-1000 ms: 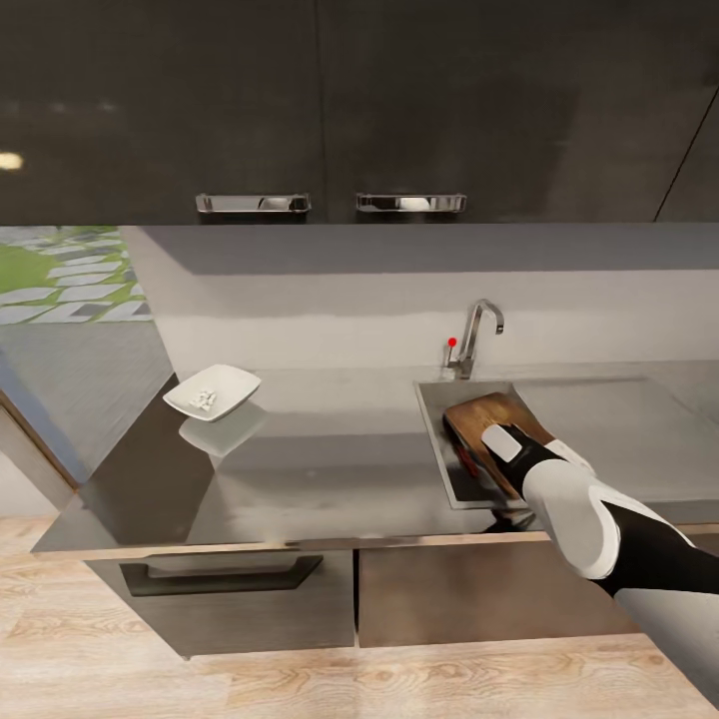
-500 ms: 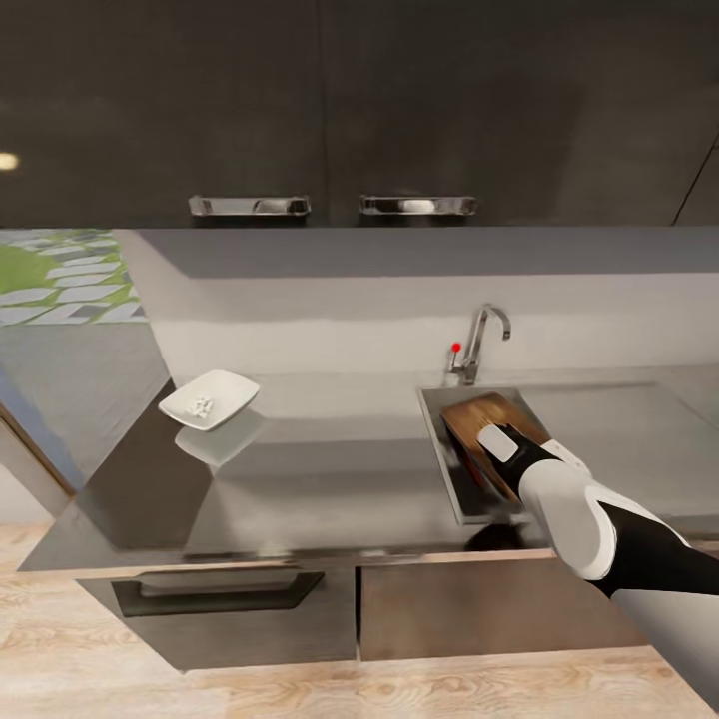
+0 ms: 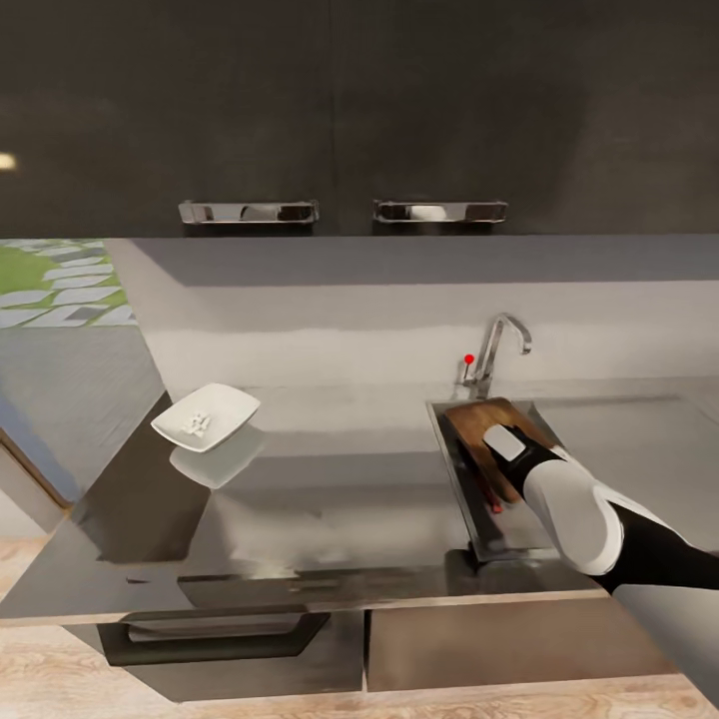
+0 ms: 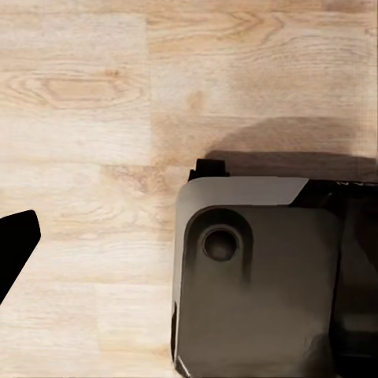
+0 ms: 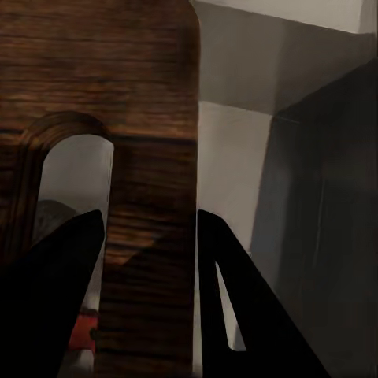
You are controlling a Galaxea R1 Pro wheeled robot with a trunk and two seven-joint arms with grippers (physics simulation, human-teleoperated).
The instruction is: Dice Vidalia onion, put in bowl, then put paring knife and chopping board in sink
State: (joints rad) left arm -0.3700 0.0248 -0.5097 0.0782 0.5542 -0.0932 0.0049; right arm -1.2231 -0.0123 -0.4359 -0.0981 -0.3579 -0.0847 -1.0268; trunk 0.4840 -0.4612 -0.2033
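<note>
The dark brown chopping board (image 3: 477,423) leans inside the sink (image 3: 455,481), slot end toward my right gripper (image 3: 502,442). In the right wrist view the gripper (image 5: 150,299) is shut on the strip of chopping board (image 5: 102,71) between its slot hole and its edge. Beneath the board lies the paring knife (image 3: 491,496), its red handle (image 5: 83,335) peeking out. At the counter's left end stands the white bowl (image 3: 205,417), with pale bits of diced Vidalia onion (image 3: 198,424) inside. One dark fingertip (image 4: 14,248) of the left gripper hangs over the wood floor.
A chrome tap (image 3: 496,349) with a red knob (image 3: 468,359) rises behind the sink. The glossy dark countertop (image 3: 340,499) runs between bowl and sink. Black upper cabinets (image 3: 340,110) hang overhead. The robot's base (image 4: 260,291) sits below the left wrist.
The head camera has moved, shifting the whole picture and bringing the counter closer. My right gripper still holds the chopping board in the sink, in much the same pose.
</note>
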